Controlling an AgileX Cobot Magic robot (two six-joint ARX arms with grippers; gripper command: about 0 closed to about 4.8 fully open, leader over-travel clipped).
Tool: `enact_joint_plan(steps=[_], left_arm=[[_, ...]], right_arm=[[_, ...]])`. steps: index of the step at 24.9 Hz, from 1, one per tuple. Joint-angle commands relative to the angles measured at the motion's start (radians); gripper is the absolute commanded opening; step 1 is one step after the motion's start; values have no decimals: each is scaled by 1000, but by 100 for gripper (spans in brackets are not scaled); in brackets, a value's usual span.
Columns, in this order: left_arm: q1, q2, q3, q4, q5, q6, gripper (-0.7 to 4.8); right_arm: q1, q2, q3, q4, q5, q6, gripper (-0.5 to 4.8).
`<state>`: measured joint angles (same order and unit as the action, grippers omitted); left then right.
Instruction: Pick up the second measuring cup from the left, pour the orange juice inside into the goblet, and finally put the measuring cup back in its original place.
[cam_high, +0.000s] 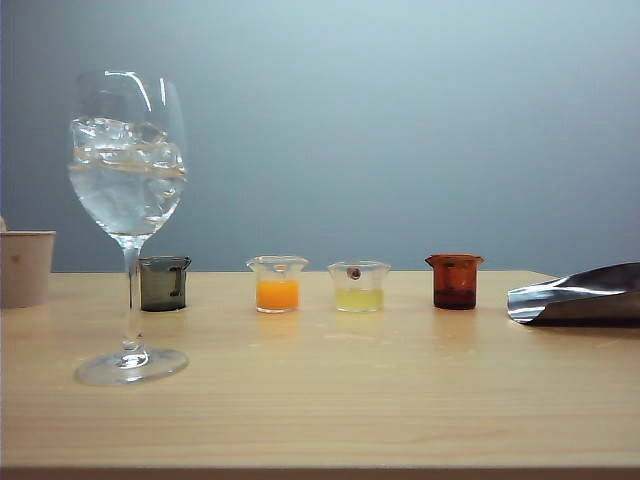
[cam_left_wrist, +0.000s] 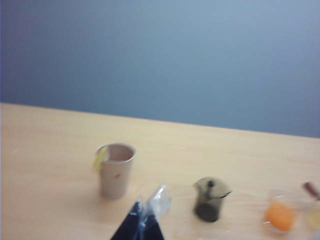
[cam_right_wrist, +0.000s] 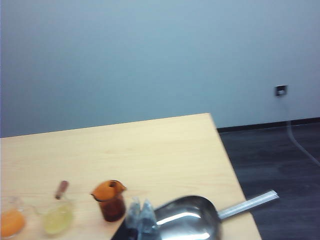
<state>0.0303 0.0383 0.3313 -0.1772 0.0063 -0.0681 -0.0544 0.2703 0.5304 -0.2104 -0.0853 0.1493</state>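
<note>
Nothing of the task is done yet: left to right stand a white paper cup (cam_high: 25, 267), the ice-filled clear stemmed goblet (cam_high: 128, 190), a smoky grey cup (cam_high: 164, 283), then the untouched tiny clear second measuring cup (cam_high: 277, 283) holding bright orange juice (cam_high: 277, 294), and cups of pale yellow liquid (cam_high: 358, 299) and dark brown-red liquid (cam_high: 455, 297). The left gripper (cam_left_wrist: 146, 216) and right gripper (cam_right_wrist: 141, 214) hang back above the table, both clenched, empty.

Lighting looks soft and even from my seat, coming mostly from overhead, so I only get faint shadows and dull reflections on the table (cam_high: 400, 400); the exterior view is sharp, with bright glints on the goblet (cam_high: 127, 170) and a hard streak on the metal scoop (cam_high: 580, 295). Both wrist views are blurry; the small cups smear at the edges.
</note>
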Motion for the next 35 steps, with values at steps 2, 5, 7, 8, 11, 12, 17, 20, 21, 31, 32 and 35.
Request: enact_joint_plan(steps=[2, 5, 7, 8, 11, 12, 17, 20, 21, 31, 32, 35], left_arm=[[-11, 100, 101, -26, 93, -18, -5], [-22, 204, 200, -47, 127, -18, -5], [-33, 277, 271, -55, 137, -17, -5], [-37, 301, 295, -63, 137, -13, -5], [-54, 364, 369, -125, 138, -10, -5], [-62, 381, 391, -150, 137, -9, -5], [-147, 485, 507, -269, 137, 87, -5], [-198, 505, 516, -281, 136, 87, -5], [-210, 505, 516, -295, 137, 87, -5], [-268, 510, 508, -440, 130, 86, -5], [-268, 511, 508, -452, 129, 86, -5], [-268, 515, 508, -459, 166, 87, -5]], right_arm=[[29, 157, 113, 24, -32, -1, -5], [117, 269, 167, 108, -10, 0, -5], [233, 332, 174, 208, 60, 0, -5], [288, 354, 174, 234, 105, 0, -5], [458, 427, 174, 266, 225, -14, -5], [505, 452, 174, 272, 247, -27, -5], [760, 715, 172, 432, 379, -30, -5], [804, 893, 172, 603, 369, -25, -5], [813, 946, 172, 645, 375, -23, -5], [844, 1381, 174, 1019, 336, 19, -5], [844, 1412, 174, 1056, 336, 19, -5], [844, 1507, 194, 1111, 336, 19, -5]])
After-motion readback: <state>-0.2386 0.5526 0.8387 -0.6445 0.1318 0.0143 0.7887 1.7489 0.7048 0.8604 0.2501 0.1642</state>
